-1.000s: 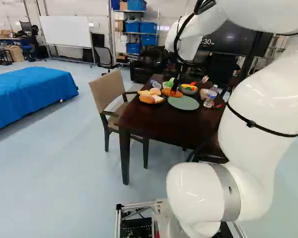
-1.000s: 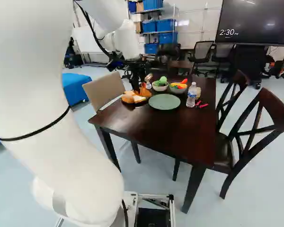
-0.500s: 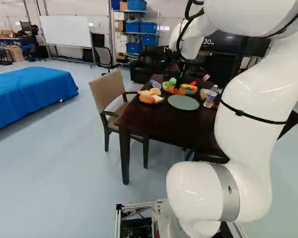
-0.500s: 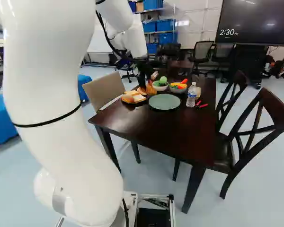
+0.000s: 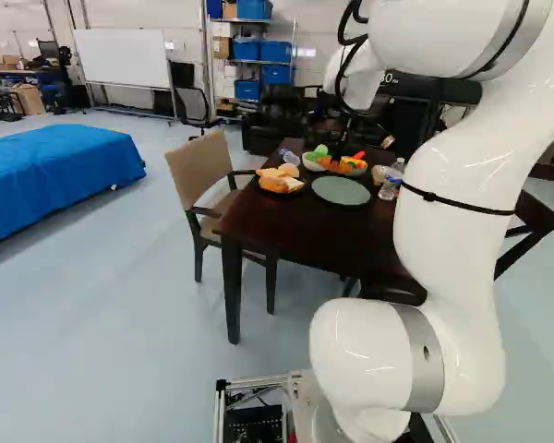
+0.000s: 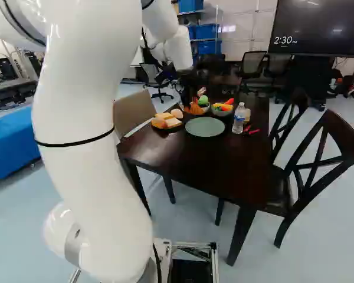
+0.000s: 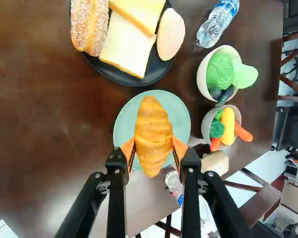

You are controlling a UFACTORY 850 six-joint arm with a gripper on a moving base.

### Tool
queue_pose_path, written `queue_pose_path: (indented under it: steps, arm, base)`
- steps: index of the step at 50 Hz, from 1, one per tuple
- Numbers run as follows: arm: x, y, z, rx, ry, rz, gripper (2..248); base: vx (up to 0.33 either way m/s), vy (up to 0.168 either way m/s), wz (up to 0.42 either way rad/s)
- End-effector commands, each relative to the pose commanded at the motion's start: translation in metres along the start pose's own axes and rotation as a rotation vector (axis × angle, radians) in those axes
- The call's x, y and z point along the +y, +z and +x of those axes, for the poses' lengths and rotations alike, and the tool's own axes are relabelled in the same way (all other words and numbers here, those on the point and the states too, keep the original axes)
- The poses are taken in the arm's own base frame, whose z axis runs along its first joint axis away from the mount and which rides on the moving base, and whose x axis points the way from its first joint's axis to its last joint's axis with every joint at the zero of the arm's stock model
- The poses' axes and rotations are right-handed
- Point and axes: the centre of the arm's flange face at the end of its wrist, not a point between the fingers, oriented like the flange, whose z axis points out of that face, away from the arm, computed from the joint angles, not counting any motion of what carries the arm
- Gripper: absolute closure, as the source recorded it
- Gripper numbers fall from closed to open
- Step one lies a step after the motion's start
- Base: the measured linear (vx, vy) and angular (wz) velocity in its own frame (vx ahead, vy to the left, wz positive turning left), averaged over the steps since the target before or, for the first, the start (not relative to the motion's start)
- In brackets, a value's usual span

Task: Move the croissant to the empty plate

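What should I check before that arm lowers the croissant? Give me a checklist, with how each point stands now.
1. Croissant held from both sides by the hand: ok.
2. Green plate bare: ok.
3. Croissant directly over the plate: cannot tell; they line up in the wrist view, less so in the base views.
4. Croissant resting on the plate, ready for letting go: not ok, it hangs in the air.
5. Water bottle upright and off the plate: ok.

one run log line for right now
pincer: shut on croissant | croissant: raised, not set down | green plate: empty, beyond croissant in wrist view | black plate: holds bread
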Motion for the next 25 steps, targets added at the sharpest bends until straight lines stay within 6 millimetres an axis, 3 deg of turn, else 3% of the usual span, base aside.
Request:
queue_pose_path:
  steps: [25]
  arm:
    - [0.039,0.040,-0.023,-0.025,0.047,0.002,131]
  base:
    - [0.000,0.000,0.000]
